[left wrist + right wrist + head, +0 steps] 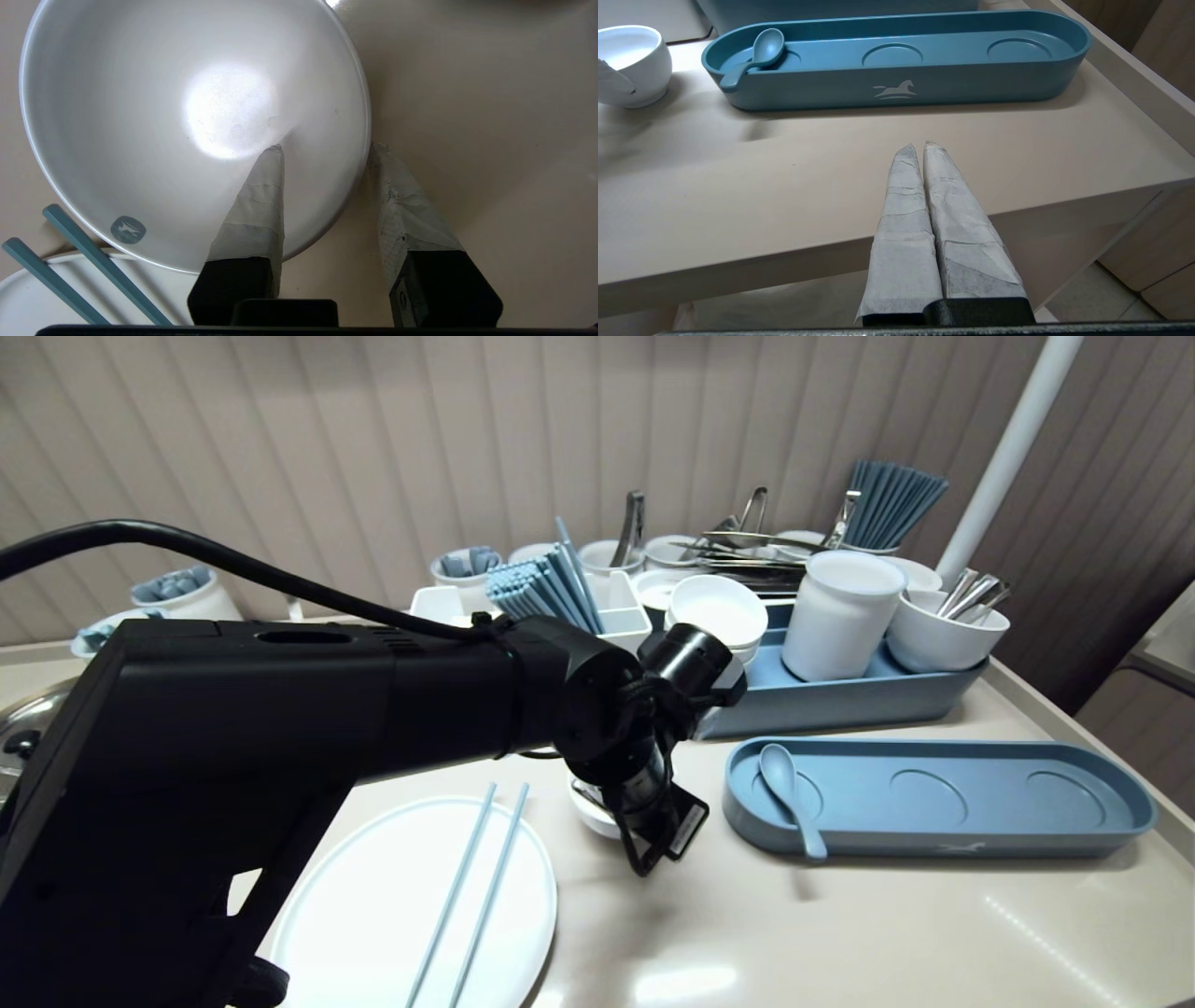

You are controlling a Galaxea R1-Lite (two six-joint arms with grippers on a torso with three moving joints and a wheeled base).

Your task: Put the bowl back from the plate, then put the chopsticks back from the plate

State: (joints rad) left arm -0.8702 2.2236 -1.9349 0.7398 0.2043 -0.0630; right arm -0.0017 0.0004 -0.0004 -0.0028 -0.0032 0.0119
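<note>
Loosely brackets the white bowl [140,93], mid-frame in head view beside the plate [373,915], with the left gripper [324,147] parted so the rim sits between its fingers [261,196]; rests the right gripper [920,144] pinched shut at the edge of the table [784,186].

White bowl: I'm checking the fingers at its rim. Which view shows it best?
Left wrist view: the white bowl fills it, the left gripper open astride its rim, one finger inside, one outside. The head view shows only a sliver under the arm; the right wrist view, its outer side at the edge.
</note>
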